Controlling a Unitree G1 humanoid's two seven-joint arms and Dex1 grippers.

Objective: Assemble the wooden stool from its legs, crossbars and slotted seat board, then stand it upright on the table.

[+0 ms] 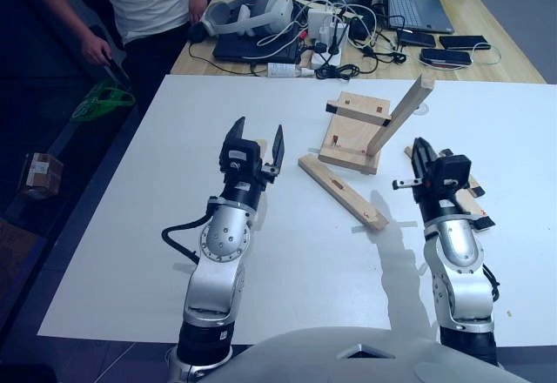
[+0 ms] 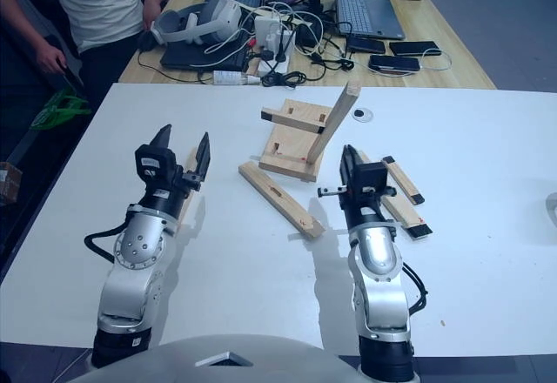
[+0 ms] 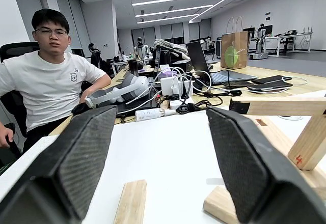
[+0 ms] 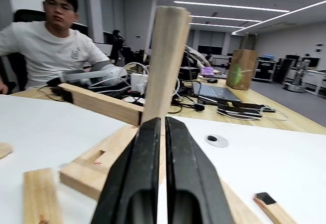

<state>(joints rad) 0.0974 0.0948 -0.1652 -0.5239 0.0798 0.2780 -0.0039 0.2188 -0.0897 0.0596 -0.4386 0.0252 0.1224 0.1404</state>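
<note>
Our left gripper [image 1: 259, 131] stands wide open and empty, and the right gripper [image 1: 420, 144] is pressed closed on nothing. The seat board [image 1: 348, 146] lies flat between them, at 3 o'clock from the left gripper and 9 o'clock from the right. We count:
- one standing leg [image 1: 402, 111], tilted, in the board
- one crossbar [image 1: 357, 113] across the board
- one loose leg [image 1: 342, 191] at the board's 6 o'clock
- two black-tipped bars [image 2: 402, 180] beside the right gripper
- one wooden piece [image 3: 131, 203] below the left gripper

A red mark [image 3: 298, 159] on the standing leg looks like a 4.

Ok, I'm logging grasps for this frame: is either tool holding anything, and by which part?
Nothing is held. The left tool is open and empty. The right tool is shut on nothing, near the upright leg.
</note>
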